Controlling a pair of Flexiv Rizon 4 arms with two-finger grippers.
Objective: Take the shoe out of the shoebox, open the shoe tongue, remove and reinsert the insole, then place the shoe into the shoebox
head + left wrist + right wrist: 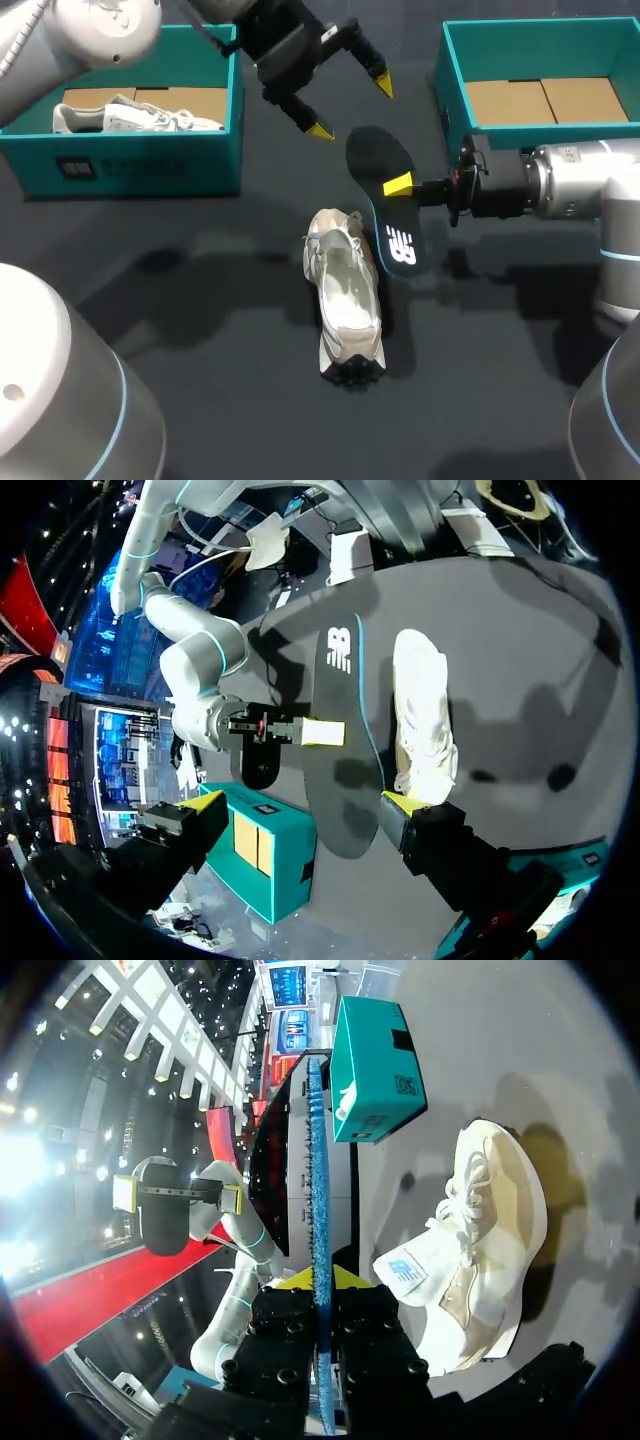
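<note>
Tabletop, dark grey and matte, is spreading under both my arms. A white shoe (345,300) is lying on it near the middle, its opening facing up, outside both boxes. My right gripper (398,185) is coming in from the right and clamping the black, blue-edged insole (375,155) between its fingers, holding it roughly flat just beside the shoe, well above the table. My left gripper (352,107) is hanging above the insole's far end with its jaws spread wide, gripping nothing. At the table's far left a teal shoebox (150,160) is holding a second white shoe (130,118). At the far right another teal shoebox (455,70) is showing only its cardboard floor.
</note>
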